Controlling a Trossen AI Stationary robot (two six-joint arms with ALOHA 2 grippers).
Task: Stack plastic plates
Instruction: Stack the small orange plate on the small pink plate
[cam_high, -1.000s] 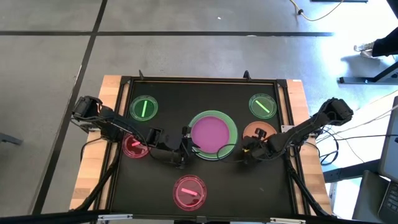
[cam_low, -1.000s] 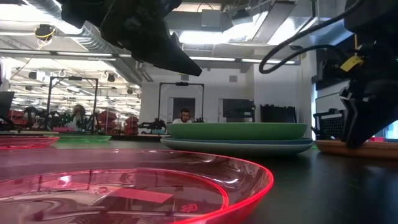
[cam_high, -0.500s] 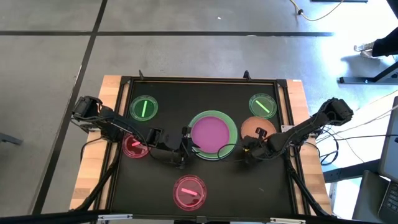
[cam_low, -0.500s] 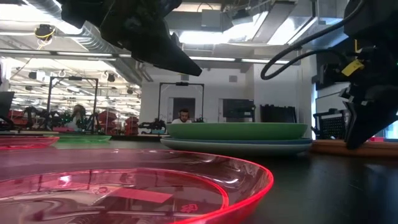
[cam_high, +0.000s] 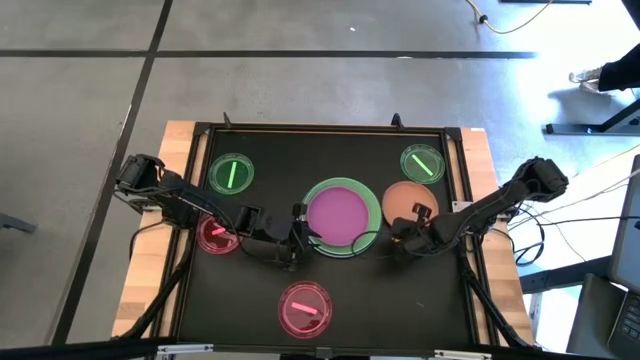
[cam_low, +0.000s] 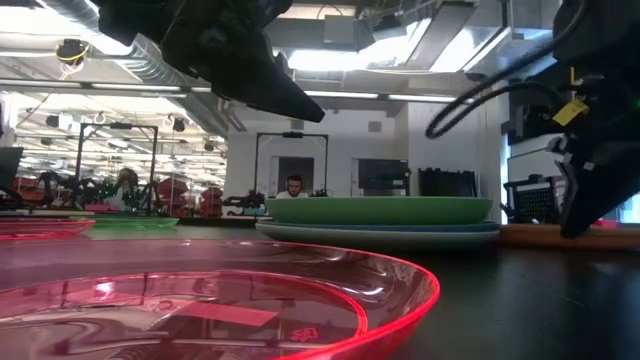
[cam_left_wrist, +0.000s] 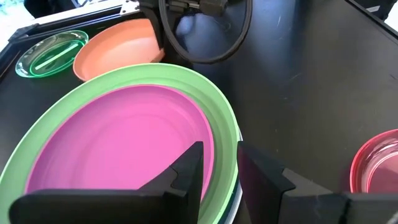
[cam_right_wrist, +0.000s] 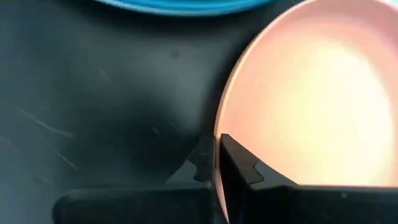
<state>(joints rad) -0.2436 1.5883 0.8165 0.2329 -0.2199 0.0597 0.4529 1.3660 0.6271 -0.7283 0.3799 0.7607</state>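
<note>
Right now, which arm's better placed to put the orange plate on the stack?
Right. The right gripper is at the orange plate, fingers straddling its rim in the right wrist view. The left gripper sits across the stack, at the green plate's rim.

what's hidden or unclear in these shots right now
- Plates under the purple plate: high view shows only the green plate rim; anything lower is covered.
- Pink-red plate: left arm crosses it, high view.
- Right gripper: right wrist view leaves its grip on the orange plate unclear.
</note>
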